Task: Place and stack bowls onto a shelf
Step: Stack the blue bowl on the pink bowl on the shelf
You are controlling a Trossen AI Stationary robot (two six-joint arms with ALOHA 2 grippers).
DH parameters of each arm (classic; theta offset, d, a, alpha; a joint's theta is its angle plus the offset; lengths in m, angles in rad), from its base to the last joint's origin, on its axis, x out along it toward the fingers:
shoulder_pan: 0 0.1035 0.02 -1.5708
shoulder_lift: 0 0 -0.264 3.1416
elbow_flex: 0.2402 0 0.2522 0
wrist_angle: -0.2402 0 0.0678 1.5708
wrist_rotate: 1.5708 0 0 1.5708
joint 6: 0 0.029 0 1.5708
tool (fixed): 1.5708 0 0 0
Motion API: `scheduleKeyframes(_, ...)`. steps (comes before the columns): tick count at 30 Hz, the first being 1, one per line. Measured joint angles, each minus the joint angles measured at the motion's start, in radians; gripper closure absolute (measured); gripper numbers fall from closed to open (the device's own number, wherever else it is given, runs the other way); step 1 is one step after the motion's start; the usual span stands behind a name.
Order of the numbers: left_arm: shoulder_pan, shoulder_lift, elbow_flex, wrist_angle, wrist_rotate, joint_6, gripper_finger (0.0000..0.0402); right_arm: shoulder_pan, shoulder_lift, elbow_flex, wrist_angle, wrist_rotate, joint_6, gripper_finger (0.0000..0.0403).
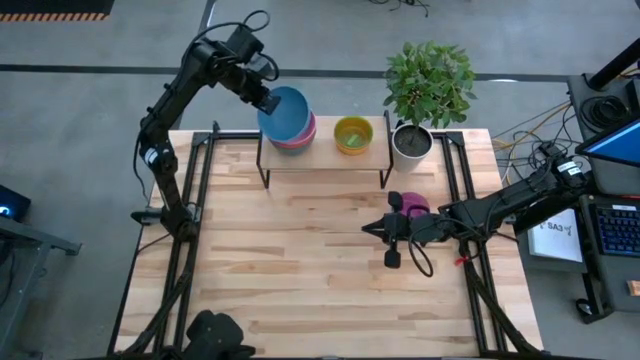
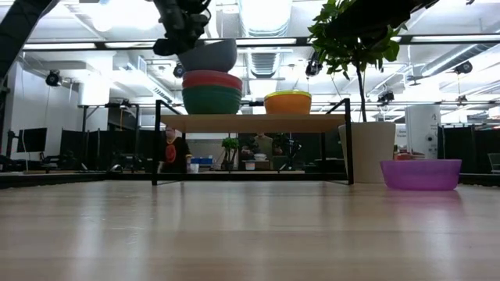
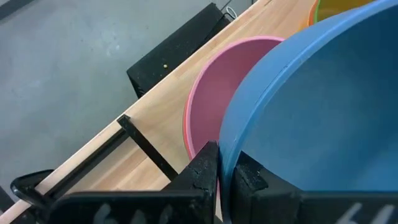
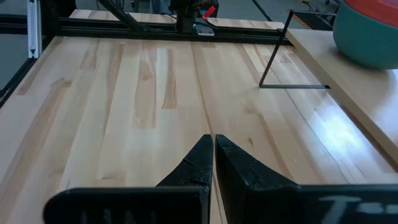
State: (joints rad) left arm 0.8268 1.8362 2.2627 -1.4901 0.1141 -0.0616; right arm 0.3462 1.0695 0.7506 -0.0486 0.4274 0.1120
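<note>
Right gripper (image 4: 213, 163): fingers pressed together, tips over bare tabletop (image 4: 124, 106). Shelf (image 4: 348, 81) beside it, black leg (image 4: 277, 50) visible. Teal bowl (image 4: 367, 40) on shelf, red bowl (image 4: 373, 9) nested inside.

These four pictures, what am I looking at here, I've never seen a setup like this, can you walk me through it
It is a two-armed robot at a wooden table, filmed by four cameras at once. One looks straight down, one sits at table height, and one rides on each wrist.

The left end effector is at the shelf, a low wooden riser on black legs. Its fingers pinch the rim of a blue bowl, held over a stack: pink bowl, then red bowl, then teal bowl. Beside the stack sits a yellow bowl nested in an orange bowl.

The right end effector hangs still well above the table, shut and empty. Near it lies a purple bowl, and a potted plant stands by the shelf.
</note>
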Motion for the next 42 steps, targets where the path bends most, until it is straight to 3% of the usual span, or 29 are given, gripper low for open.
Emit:
scheduleKeyframes(6, 0.0, 0.0, 0.0, 0.006, -0.017, 0.001, 0.0391, 0.0, 0.0, 0.0, 0.001, 0.0, 0.0, 0.0394)
scheduleKeyframes(16, 0.0, 0.0, 0.0, 0.013, -0.018, 0.014, 0.0314, 0.0, 0.0, 0.0, 0.001, 0.0, 0.0, 0.0394)
scheduleKeyframes(22, 0.0, -0.019, 0.0, 0.048, -0.019, 0.076, 0.0286, 0.0, 0.0, 0.0, 0.001, 0.001, 0.0, 0.0394)
scheduleKeyframes(26, 0.0, -0.038, 0.0, 0.092, -0.018, 0.204, 0.0281, 0.0, 0.0, 0.0, 0.001, 0.001, 0.0, 0.0394)
scheduleKeyframes(29, 0.0, -0.057, 0.0, 0.113, 0.073, 0.395, 0.0286, 0.0, 0.0, 0.0, 0.001, 0.001, 0.0, 0.0394)
scheduleKeyframes(32, 0.008, -0.074, 0.0, 0.144, 0.263, 0.494, 0.0302, 0.0, 0.0, 0.0, 0.001, 0.001, 0.0, 0.0394)
scheduleKeyframes(40, 0.014, -0.065, -0.001, 0.263, 0.279, 0.521, 0.0391, -0.002, 0.0, 0.0, 0.001, 0.001, -0.001, 0.0394)
scheduleKeyframes(42, 0.019, -0.058, -0.011, 0.271, 0.279, 0.52, 0.0397, -0.002, 0.0, 0.0, 0.001, 0.002, -0.001, 0.0394)
